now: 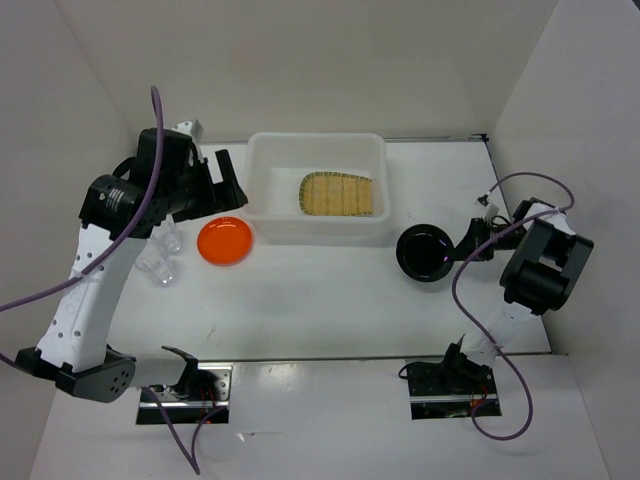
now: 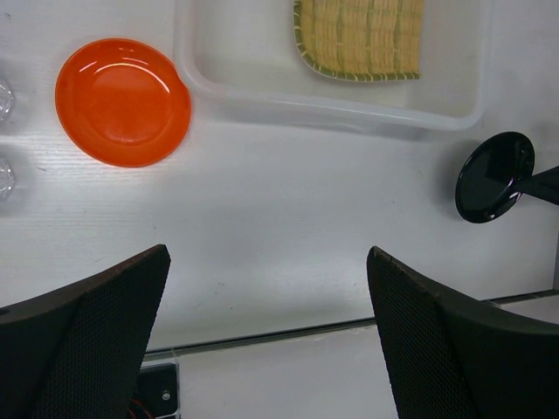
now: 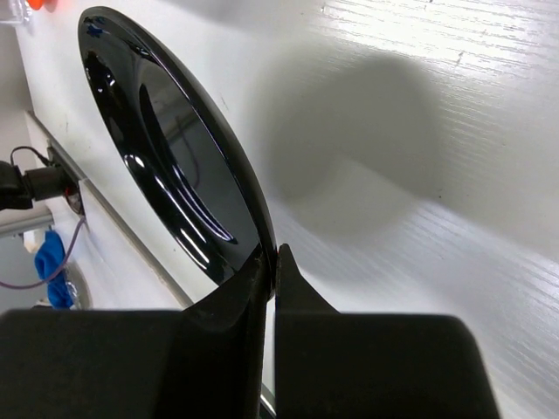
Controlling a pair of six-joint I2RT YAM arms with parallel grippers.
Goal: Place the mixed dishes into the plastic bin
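one dish in plastic bin: bamboo tray, lying flat | black plate just right of bin, tilted, rim pinched in right gripper | orange plate at bin's front-left corner, clear cups further left | left gripper spread wide, at bin's left side, empty

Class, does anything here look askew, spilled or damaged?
Only the black plate stands tilted, pinched by its rim in the right gripper beside the plastic bin. Nothing looks spilled or broken.
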